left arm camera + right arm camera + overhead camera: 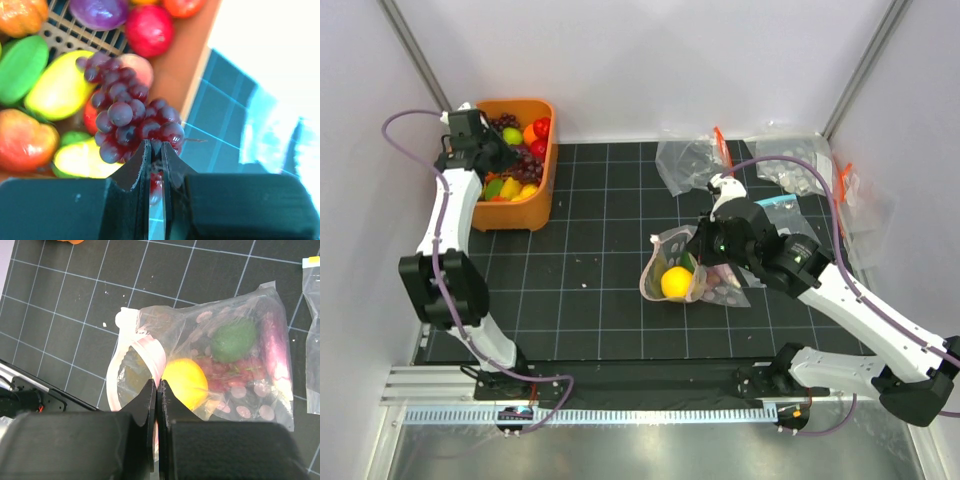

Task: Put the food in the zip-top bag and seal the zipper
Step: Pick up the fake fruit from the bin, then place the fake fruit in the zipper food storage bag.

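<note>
Grapes [132,120]: purple cluster in the orange tub [538,190], upper left of the overhead view, lying over yellow and green pieces.
Grapes, handling: probably light and rigid, yet glossy and knobbly. A pinch on one round berry could slip, so the narrow end is the surer hold.
Left fingers [136,170]: clenched on the cluster's lower tip, bottom centre of the left wrist view. The rest of the bunch juts out beyond them.
Zip-top bag [265,295]: centre of the worktop [590,280], mouth toward frame left, holding a lemon [185,382] and a green piece.
Zip-top bag, handling: thin, crinkly and limp. It is best held by the stiffer zipper [152,347].
Right fingers [145,405]: pinched on the pink zipper rim, with the lemon just beside them.
</note>
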`<state>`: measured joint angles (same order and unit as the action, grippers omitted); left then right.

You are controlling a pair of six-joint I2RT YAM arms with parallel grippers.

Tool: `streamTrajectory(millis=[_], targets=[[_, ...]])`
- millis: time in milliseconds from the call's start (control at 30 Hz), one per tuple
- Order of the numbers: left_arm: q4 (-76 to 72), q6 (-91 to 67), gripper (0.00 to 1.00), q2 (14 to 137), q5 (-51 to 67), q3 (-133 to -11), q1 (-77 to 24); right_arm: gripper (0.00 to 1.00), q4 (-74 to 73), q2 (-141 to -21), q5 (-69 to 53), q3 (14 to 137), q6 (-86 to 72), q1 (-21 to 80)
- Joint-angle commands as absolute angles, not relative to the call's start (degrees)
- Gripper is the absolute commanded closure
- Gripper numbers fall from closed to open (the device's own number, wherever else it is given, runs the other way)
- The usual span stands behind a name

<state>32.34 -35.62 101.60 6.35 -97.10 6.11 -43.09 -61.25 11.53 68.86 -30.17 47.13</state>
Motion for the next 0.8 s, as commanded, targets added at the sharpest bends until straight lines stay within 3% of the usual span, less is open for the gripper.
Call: streamTrajectory(millis=[0,333,600,767], targets=[[22.1,-40.5,0.99,92.6,10.3,-89.8,6.1,0.99,-40.1,-61.1,10.5,70.4,-30.8,47.0],[14.0,-44.1,0.97,72.5,14.6,-75.0,5.5,0.99,-40.3,-61.3,9.8,70.8,-30.9,47.0],[15.8,-42.5,0.93,60.8,18.3,-74.5,3.1,0.99,-40.3,-62.1,9.1,71.5,-30.8,47.0],[15.8,-45.2,0.91,55.8,19.8,-74.4,-4.1,0.99,-40.7,-62.5,9.1,73.3,-30.4,47.0]])
